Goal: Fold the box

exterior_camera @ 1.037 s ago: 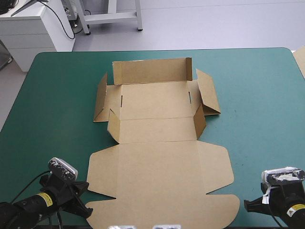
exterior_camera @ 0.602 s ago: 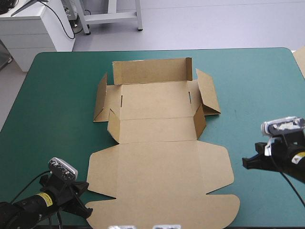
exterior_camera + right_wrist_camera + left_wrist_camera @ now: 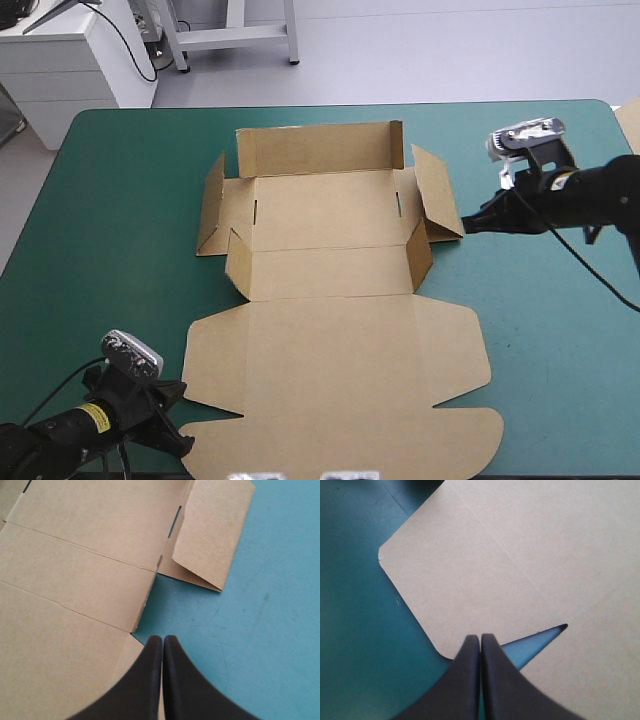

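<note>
Brown box [image 3: 330, 300]: centred on the teal-green table [image 3: 120, 230]; far wall and side flaps raised, lid flat toward the near edge.
Left gripper [image 3: 480, 637]: at the table's near-left corner; black fingers [image 3: 462, 685] pressed together, nothing between them (tip over the lid's rounded corner flap).
Right gripper [image 3: 466, 226]: toward the right edge; fingers likewise together, pointing at the box's right side flap.

Nothing legible shows on the box [image 3: 330, 300]; the yellow label [image 3: 93, 418] on the left arm [image 3: 50, 442] is too small to read.
</note>
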Tool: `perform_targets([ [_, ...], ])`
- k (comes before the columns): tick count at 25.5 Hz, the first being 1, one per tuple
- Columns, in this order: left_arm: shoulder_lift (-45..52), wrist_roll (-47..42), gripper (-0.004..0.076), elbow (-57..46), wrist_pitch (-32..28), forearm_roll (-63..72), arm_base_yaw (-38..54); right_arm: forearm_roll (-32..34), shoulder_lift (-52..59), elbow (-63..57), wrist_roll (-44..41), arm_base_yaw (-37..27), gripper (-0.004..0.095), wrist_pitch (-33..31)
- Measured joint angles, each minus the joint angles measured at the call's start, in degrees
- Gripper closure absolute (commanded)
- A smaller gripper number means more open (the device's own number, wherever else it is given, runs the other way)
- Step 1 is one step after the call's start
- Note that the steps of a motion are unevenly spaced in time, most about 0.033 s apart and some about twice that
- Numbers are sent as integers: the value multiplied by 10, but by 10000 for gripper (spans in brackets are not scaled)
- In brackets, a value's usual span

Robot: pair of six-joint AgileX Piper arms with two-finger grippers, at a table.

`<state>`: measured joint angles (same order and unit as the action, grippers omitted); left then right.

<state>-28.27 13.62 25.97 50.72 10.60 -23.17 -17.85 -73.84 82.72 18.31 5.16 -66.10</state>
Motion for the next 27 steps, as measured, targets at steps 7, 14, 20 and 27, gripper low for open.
perform_targets([
  [7,0,0,731,0,-1,0,0,64,-147,57,-68,85,904,-1],
  [14,0,1,731,0,-3,-1,0,83,-199,66,-103,92,731,-2],
  [20,0,2,731,0,-4,-1,0,75,-224,66,-108,92,565,-5],
  [27,0,2,731,0,-4,-1,0,39,-259,67,-110,92,565,-7],
])
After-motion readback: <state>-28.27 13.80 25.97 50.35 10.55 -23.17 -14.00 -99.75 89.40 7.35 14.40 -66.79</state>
